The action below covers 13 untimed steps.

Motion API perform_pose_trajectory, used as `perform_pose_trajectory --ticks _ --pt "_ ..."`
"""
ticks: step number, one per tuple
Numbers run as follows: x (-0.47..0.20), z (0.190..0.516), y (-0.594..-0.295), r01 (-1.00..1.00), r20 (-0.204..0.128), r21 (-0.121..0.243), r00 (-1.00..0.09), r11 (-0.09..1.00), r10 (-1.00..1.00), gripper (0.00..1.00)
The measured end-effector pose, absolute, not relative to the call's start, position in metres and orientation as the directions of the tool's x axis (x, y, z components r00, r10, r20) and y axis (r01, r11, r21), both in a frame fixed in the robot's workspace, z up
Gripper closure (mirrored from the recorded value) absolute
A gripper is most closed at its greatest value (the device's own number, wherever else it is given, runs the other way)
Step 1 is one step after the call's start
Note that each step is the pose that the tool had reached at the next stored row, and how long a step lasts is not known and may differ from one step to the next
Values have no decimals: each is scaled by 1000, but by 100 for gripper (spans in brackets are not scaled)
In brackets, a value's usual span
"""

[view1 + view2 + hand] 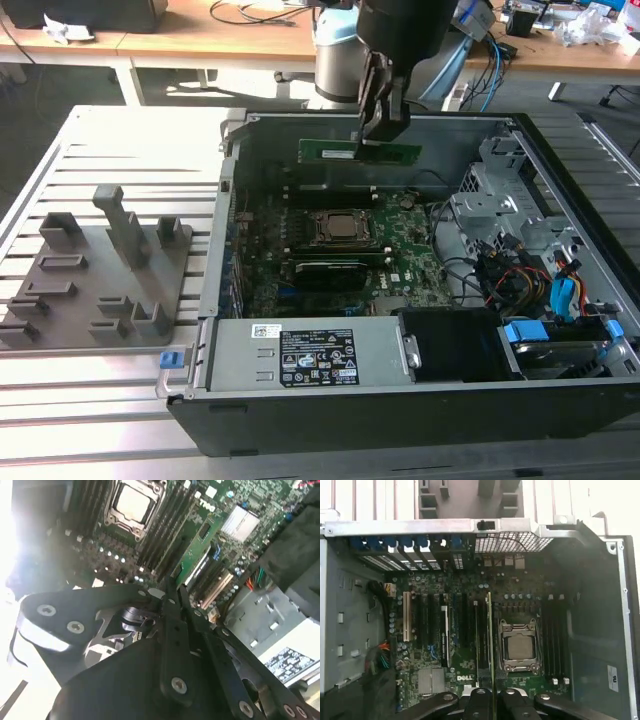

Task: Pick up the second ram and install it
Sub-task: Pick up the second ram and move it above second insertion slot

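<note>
Exterior view: jaws clamped on the second ram (330, 151).

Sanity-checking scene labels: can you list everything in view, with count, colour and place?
second ram: one, green, held above the motherboard near the case's far wall.
computer case: one, black, open, on the table.
motherboard: one, green, inside the case.
processor socket: one, silver-framed, mid-board.
ribbed card: one, black, between socket and power supply.
power supply: one, grey, labelled, along the case's near wall.
fixture plate: one, grey, with upright blocks, at the exterior view's left.
table: one, white, slatted, under case and plate.
arm: one, black, over the case; jaws shut on the second ram.
</note>
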State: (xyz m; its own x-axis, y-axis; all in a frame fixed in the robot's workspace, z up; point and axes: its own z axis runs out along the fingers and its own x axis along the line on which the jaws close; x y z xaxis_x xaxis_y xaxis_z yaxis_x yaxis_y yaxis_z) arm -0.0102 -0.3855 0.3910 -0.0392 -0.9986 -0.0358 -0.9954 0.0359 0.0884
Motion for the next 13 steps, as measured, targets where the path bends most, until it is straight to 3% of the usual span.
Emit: perform_pose_trajectory --ticks 6,13 --pt "15 374 -360 -995 -35 91 -39 36 -999 86" --pt "19 353 -357 -995 -31 91 -39 36 -999 86"
